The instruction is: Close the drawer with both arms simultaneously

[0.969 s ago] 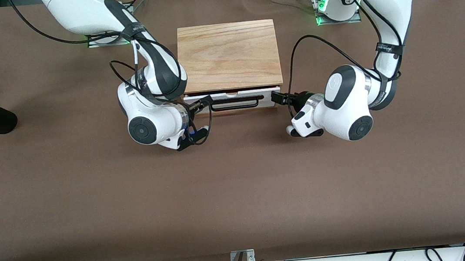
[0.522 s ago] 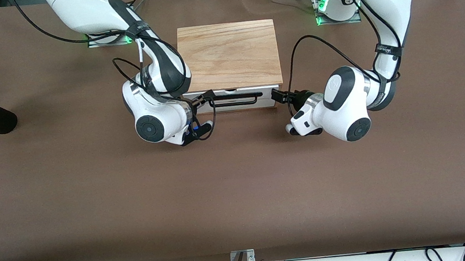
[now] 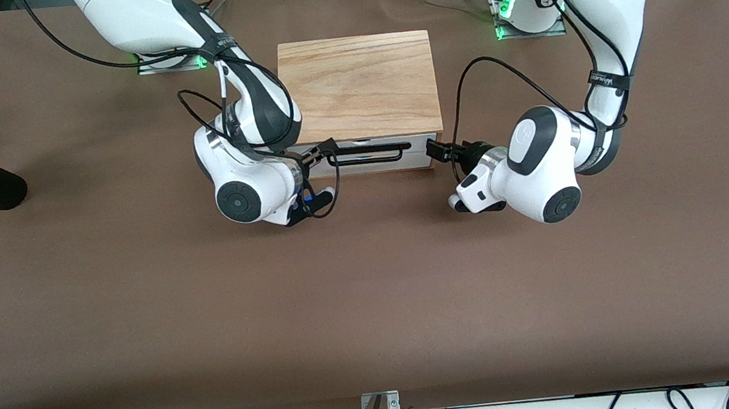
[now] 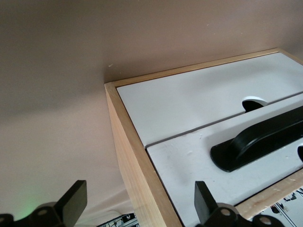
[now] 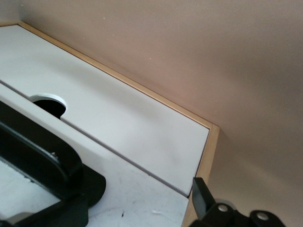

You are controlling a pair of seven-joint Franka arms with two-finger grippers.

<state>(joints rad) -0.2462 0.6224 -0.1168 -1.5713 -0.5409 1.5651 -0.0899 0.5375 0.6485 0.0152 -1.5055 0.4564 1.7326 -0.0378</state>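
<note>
At the middle of the table, toward the robots' edge, the drawer is now sitting flush in its wooden casing, where a second ago its white front was still sticking out. Both grippers have followed it in: the right gripper is pressing at one end of the front beside the black handle, the left gripper at the other corner, its fingers spread wide, gripping nothing. The right gripper's fingers are parted too.
</note>
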